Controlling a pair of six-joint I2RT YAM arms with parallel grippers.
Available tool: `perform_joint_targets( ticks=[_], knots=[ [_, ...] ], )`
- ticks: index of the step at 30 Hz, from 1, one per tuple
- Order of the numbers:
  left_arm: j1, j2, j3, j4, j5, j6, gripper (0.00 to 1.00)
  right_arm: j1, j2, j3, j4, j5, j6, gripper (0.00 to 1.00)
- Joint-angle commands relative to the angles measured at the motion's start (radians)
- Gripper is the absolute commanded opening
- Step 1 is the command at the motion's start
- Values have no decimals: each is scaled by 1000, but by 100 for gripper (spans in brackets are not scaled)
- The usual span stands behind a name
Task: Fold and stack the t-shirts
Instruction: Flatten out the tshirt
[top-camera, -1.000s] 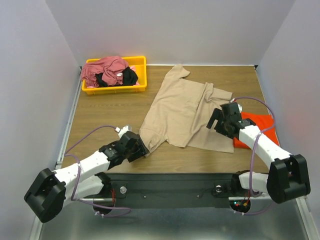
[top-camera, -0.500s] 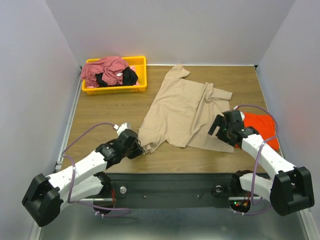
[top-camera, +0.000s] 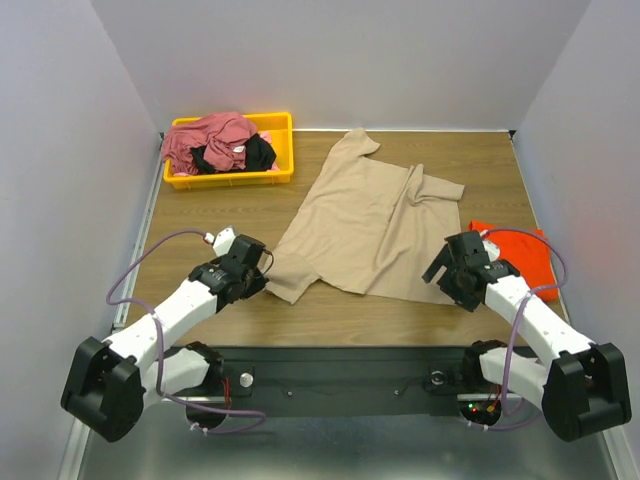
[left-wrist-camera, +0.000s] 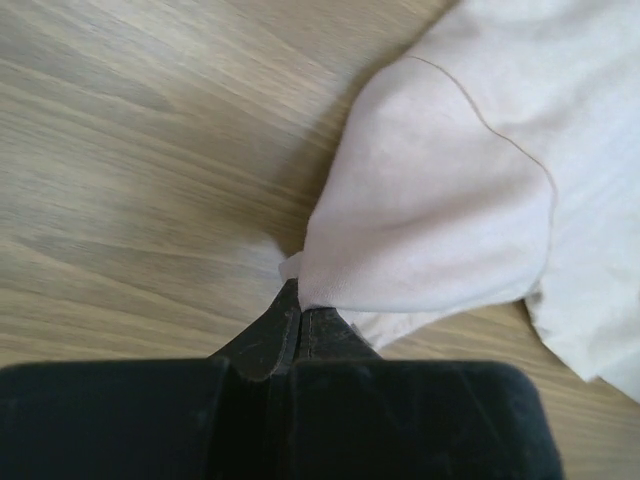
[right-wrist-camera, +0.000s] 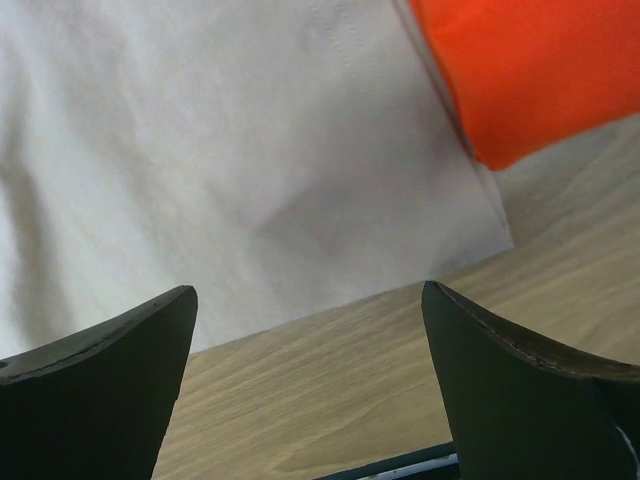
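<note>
"Left wrist view is showing my left gripper (left-wrist-camera: 295, 305) clenching on a near corner of the tan t-shirt (left-wrist-camera: 450, 200) — the cloth is bunching right at the fingertips," I'm telling the desk. "From the top, that shirt is lying spread over the middle of the table (top-camera: 200, 225), with my grip at its eight o'clock."

"And the other claw?"

"My right gripper (right-wrist-camera: 310, 320) is hanging wide open, grasping nothing, over the hem at the shirt's four o'clock. The folded-looking orange-red t-shirt (right-wrist-camera: 520, 70) is lying just beside it at three o'clock. The rose-red t-shirt (top-camera: 205, 135) and black t-shirt (top-camera: 258, 152) are sitting heaped in the yellow bin (top-camera: 228, 180) at ten o'clock."

"How is it handling?"

"I'm judging it light, soft and limp — likely sagging and dragging rather than sliding flat. So I'm favouring corners and hems, one per gripper. I'm reading no brand, label or print anywhere."
</note>
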Motion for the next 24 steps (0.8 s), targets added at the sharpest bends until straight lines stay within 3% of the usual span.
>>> perform_joint_targets(
  ticks=[1,8,17,23,24],
  knots=[
    [54,57,13,20,-94,26,0,-4,-37,5,-61,83,110,100],
    [112,85,115,126,-57,91,0,-4,20,9,-62,126,135,100],
    [110,114,153,111,-28,128,0,-4,43,-58,-24,174,212,99],
    [112,116,130,111,-27,121,0,-6,73,-89,51,163,203,86],
    [112,113,130,111,-28,118,0,-4,87,-89,56,168,201,77]
  ],
)
